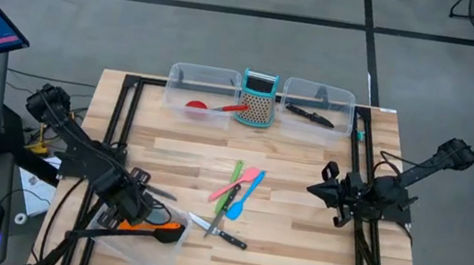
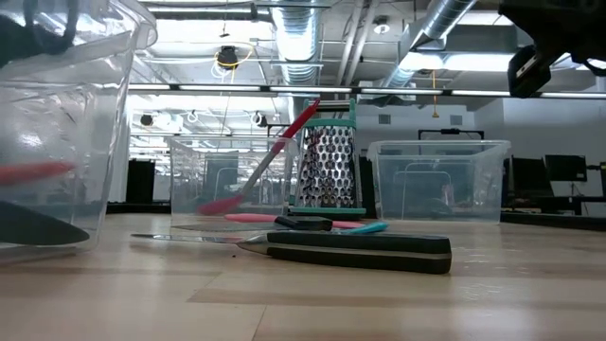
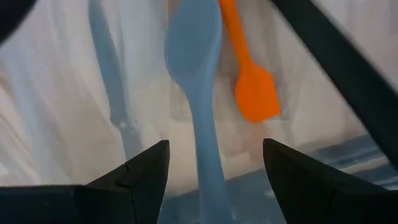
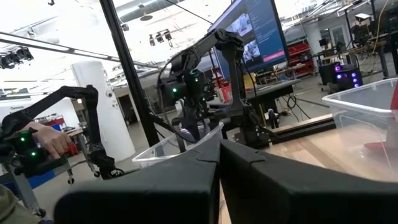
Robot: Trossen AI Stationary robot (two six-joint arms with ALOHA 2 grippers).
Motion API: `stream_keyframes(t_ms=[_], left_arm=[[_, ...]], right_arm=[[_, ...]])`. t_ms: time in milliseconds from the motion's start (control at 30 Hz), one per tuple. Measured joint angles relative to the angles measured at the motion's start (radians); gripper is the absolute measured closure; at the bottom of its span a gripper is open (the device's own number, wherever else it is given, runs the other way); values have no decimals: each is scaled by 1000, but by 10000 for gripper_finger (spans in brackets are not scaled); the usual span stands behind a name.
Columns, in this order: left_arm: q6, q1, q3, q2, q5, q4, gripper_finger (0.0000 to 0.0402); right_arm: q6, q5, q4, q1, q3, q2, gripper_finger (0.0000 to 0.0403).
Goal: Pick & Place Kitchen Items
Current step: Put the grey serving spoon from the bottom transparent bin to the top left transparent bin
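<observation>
My left gripper (image 1: 136,200) (image 3: 216,146) points down into a clear tub (image 1: 132,252) at the table's near left, fingers open. A grey-blue spoon (image 3: 196,68) lies in the tub between the fingers, which stand on either side of its handle without touching it. An orange spatula (image 3: 252,93) (image 1: 149,226) and a black utensil (image 3: 336,56) lie beside it. Green, pink and blue spatulas (image 1: 240,189) and two black-handled knives (image 1: 221,231) lie flat mid-table. My right gripper (image 1: 317,190) (image 4: 217,155) waits shut at the right.
Along the far edge stand two clear tubs: the left one (image 1: 180,76) holds a red spoon (image 1: 213,106), the right one (image 1: 340,96) a black knife (image 1: 309,115). A teal-framed grater (image 1: 258,98) stands between them. Bare wood lies near the front edge at centre and right.
</observation>
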Motion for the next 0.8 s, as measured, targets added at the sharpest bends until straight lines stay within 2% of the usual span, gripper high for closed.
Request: stream_keyframes(t_ms=[167,267,400,667,800], left_arm=[[-18,0,-28,1,7,-5,164],[-17,0,-28,1,7,-6,184],[-18,0,-28,1,7,-7,238],[-17,1,-28,-1,44,-13,378],[-18,0,-28,-9,77,-14,382]], right_arm=[[5,0,0,0,0,0,403],[7,0,0,0,0,0,403],[7,0,0,0,0,0,403],[7,0,0,0,0,0,403],[7,0,0,0,0,0,403]])
